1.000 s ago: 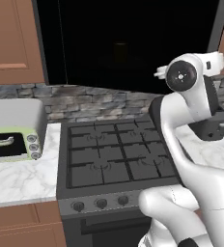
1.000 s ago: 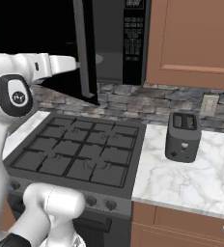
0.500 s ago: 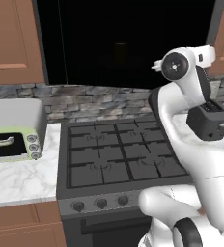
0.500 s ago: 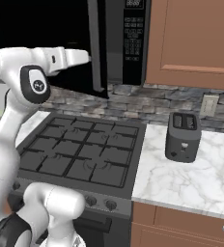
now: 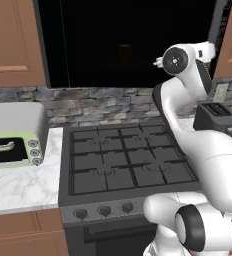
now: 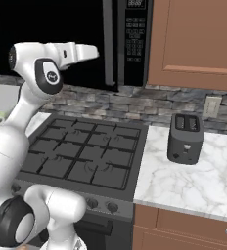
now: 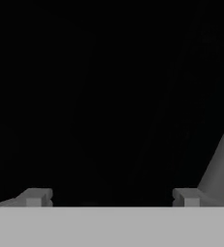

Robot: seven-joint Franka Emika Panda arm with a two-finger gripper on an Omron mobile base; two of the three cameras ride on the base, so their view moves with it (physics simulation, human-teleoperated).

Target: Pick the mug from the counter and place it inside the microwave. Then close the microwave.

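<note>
Black microwave [image 6: 135, 44] with a button strip at right; gripper [image 7: 109, 197] fingers spread, empty.

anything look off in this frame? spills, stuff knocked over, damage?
Nothing spilled, tipped or broken. The toaster stands upright on the counter, the toaster oven sits square, the stovetop is bare. The microwave door hangs open; the gripper is open.

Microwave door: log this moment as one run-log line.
step: closing microwave | gripper: open, empty | microwave door: ajar, hand close by | toaster: upright on counter
</note>
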